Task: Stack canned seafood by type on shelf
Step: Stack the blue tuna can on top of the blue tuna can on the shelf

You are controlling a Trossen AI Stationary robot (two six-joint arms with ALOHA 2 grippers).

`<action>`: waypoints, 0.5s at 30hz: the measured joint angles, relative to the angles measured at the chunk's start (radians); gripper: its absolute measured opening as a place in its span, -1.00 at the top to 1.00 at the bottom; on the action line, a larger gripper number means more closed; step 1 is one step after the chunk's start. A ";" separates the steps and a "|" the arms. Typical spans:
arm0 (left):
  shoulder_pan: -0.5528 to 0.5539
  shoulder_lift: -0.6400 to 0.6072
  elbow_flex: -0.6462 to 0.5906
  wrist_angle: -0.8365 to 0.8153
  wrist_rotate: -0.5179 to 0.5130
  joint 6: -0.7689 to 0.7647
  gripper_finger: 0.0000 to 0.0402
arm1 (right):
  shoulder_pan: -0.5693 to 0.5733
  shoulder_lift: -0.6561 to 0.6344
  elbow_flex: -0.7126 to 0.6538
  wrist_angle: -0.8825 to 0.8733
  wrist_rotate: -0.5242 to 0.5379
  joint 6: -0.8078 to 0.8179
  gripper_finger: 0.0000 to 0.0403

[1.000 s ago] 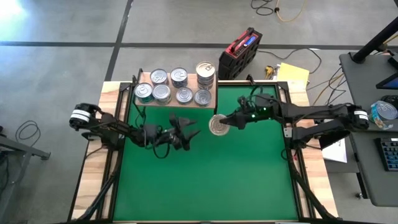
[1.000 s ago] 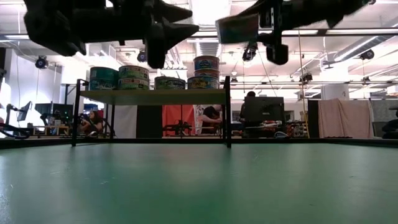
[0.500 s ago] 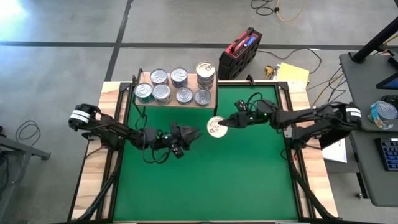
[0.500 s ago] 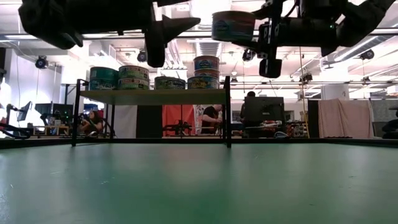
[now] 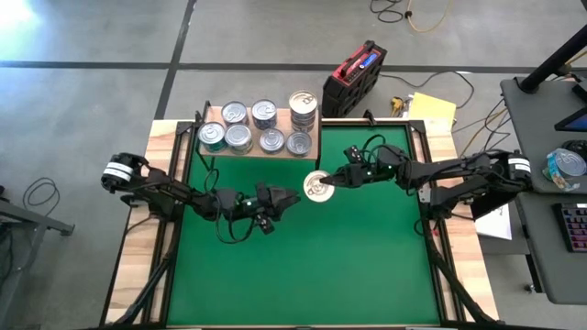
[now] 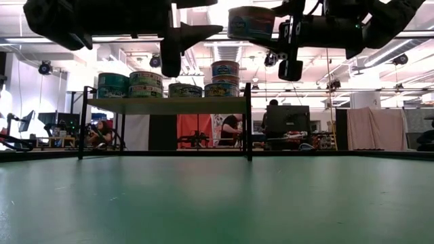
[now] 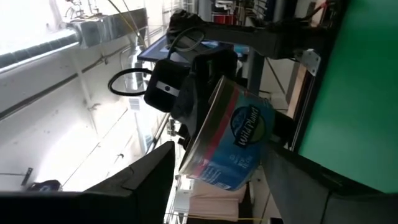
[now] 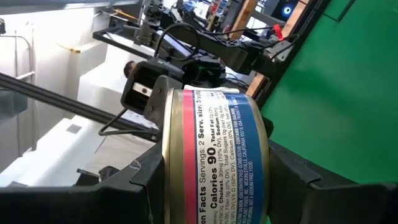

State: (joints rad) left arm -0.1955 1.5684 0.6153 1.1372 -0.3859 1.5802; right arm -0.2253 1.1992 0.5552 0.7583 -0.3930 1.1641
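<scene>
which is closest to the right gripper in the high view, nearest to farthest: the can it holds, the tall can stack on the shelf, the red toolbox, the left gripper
1. held can, in the right gripper
2. left gripper, just across over the mat
3. tall can stack, on the shelf's right end
4. red toolbox, on the floor beyond the table

The last two are close.

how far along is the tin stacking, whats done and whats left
Nearly finished, it seems. Done: the shelf already carries a group of tins, with a taller stack at its right end. In hand: the right gripper holds one tin in the air above the green mat, just short of the shelf. The left gripper hangs open nearby, empty. Left: placing that tin; no loose ones show on the mat.
</scene>
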 joint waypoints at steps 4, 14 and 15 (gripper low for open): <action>0.000 0.000 0.004 -0.001 -0.004 -0.026 -0.10 | 0.000 0.000 0.000 0.000 0.000 -0.010 0.09; 0.000 0.000 0.006 -0.013 -0.084 0.000 -0.20 | 0.000 0.000 0.000 -0.002 0.000 -0.023 0.09; 0.001 0.000 0.006 -0.015 -0.088 -0.001 -0.25 | 0.000 0.000 0.000 -0.002 0.000 -0.023 0.09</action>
State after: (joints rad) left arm -0.1948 1.5688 0.6209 1.1218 -0.4735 1.5788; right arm -0.2253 1.1992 0.5552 0.7563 -0.3931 1.1408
